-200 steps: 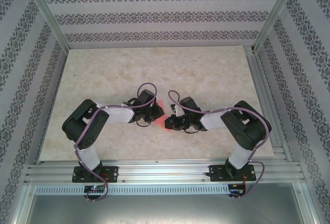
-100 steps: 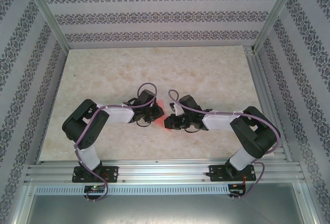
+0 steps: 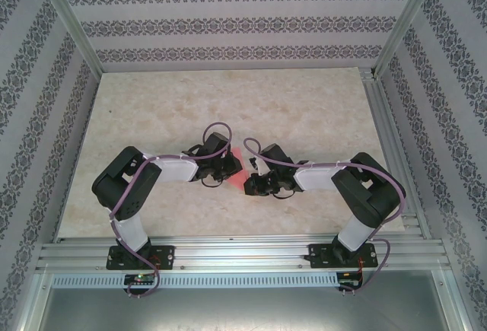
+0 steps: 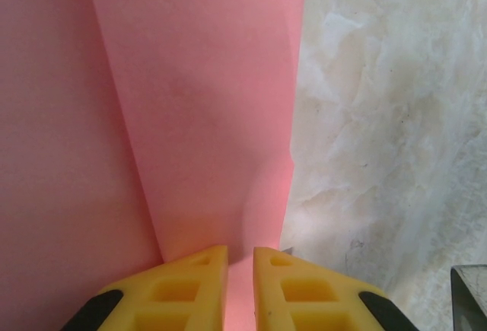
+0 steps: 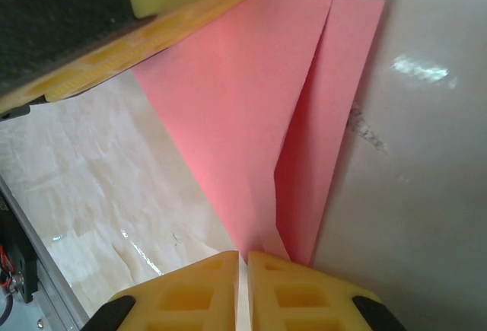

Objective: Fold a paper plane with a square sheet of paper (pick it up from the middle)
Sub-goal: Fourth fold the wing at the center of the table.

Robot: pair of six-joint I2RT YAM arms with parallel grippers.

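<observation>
Currently: both arms bent inward, elbows out. Left gripper (image 4: 240,253) presses down on the paper plane (image 4: 213,118); right gripper (image 5: 244,256) presses at its pointed tip. Right wrist view adds the left gripper's yellow finger (image 5: 99,65) ahead; left wrist view, a lengthwise crease (image 4: 129,141).

Light: bright, even — diffuse | shadows: faint | glare: streak recorded on table (image 5: 417,70) | focus: wrist close-ups softened

Paper plane (image 5: 251,118): plain pink-red, no print. Table (image 3: 228,103): cream with faint beige marbling. Walls (image 3: 243,19): white with dark grey floral bands. Left gripper (image 4: 240,270) and right gripper (image 5: 243,270): yellow fingers. Arms (image 3: 129,186): black with white links. Cables (image 3: 217,128): purple. Frame (image 3: 243,251): silver.
</observation>
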